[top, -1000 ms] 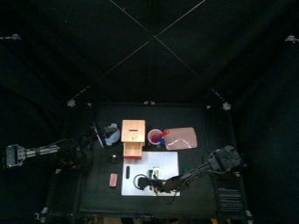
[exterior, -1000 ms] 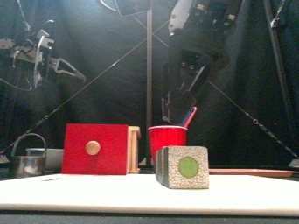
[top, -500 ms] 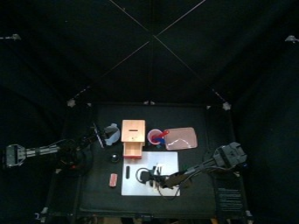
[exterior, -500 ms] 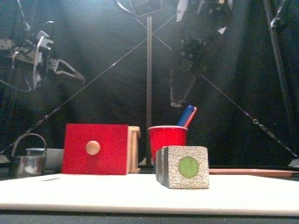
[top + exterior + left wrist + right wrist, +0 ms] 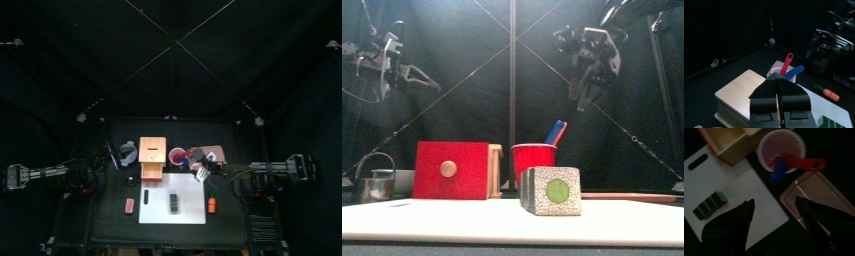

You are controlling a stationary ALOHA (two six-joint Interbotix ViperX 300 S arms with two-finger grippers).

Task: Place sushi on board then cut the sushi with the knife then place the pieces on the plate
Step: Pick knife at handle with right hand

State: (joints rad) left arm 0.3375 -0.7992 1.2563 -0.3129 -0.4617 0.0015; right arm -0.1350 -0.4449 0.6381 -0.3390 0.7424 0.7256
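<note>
Resting arm: the left gripper (image 5: 780,85) was held raised at the table's left side, well apart from the task's things, its jaws pressed together on nothing.
Sushi: the sushi roll (image 5: 175,203) was found already laid on the white board (image 5: 190,188), uncut, with its long axis run front to back and one end turned to the table's front edge.
Step judged: the fetching of a knife was taken to be in hand, the roll being placed but not yet cut.
Knives: the blue knife (image 5: 777,174) and the red knife (image 5: 805,164) were stood in the red cup (image 5: 179,155), just behind the board, with their handles leaned out toward the right.
Working claw: the right gripper (image 5: 774,200) was held high above the table, its jaws spread wide and empty.
Deciding relation: the cup was placed below the right gripper and a little to its left; the right arm was by far the nearer, and the handles were tilted its way.
Plate: the pink tray (image 5: 827,195) was set just right of the cup, with no pieces on it.
</note>
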